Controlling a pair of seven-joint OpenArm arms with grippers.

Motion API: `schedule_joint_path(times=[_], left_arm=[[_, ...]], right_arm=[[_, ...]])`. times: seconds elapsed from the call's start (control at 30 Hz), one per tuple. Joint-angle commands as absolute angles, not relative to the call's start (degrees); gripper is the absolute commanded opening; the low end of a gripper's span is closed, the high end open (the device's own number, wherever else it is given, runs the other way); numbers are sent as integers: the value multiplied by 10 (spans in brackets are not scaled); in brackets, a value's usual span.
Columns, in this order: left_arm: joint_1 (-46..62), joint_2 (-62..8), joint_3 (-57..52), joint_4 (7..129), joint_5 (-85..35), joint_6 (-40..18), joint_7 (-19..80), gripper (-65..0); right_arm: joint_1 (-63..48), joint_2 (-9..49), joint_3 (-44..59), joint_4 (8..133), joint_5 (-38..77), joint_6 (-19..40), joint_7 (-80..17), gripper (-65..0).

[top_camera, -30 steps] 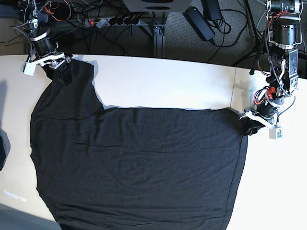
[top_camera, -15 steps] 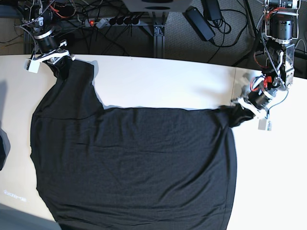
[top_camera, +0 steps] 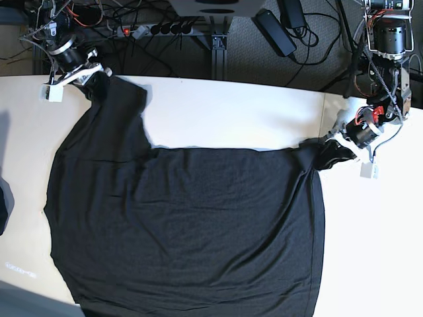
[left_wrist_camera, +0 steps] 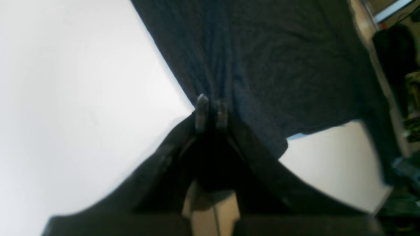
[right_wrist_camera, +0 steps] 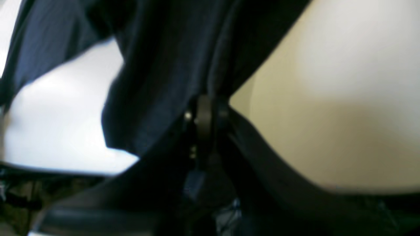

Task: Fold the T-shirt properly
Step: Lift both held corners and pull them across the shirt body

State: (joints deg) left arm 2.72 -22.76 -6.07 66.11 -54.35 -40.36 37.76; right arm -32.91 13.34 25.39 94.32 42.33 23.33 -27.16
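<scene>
A: Status check. The T-shirt (top_camera: 192,231) lies spread flat on the desk (top_camera: 225,112), single layer, running off the near edge of the base view. No fold made yet as far as I can see. I don't see a print from this side.

B: Grippers?

A: Both clamped on cloth. Your left gripper (top_camera: 334,153) pinches a bunched corner at the far right of the base view; in its wrist view the fingertips (left_wrist_camera: 201,109) sit close together with fabric pulled taut away from them. Your right gripper (top_camera: 98,78) has the narrow tail of cloth at the far left corner of the desk, jaws together on it in the right wrist view (right_wrist_camera: 204,113).

B: So where are you in the task?

A: Early, by my read. You have two grasp points and the cloth is roughly smoothed. All the folding is left.

B: Risks?

A: Left pinch looks like a small bunch, so it may slip when you lift. The edge between the two grippers is not straight; the right gripper's side sits much farther back.
</scene>
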Motion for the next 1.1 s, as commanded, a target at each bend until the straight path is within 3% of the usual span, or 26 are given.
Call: schedule_joint_path(times=[0.0,0.17,0.57,1.07], left_arm=[[30,-241,-70,661,-550,-400,404,-650],[31,-272,-79,671,-622,-400,465,-650],[-7,-299,-101,759,-640,-400,465,-650],[-125,-301,-101,693,-585,-400,448,-650]], right_arm=[[-338,147,272,965,439,243,-265,-650],[-368,170,318,1010,456,243,-272,-650],[-365,263,385,1063,473,255,-294,-650],[-211,399,366,1025,467,258,-300,-650]])
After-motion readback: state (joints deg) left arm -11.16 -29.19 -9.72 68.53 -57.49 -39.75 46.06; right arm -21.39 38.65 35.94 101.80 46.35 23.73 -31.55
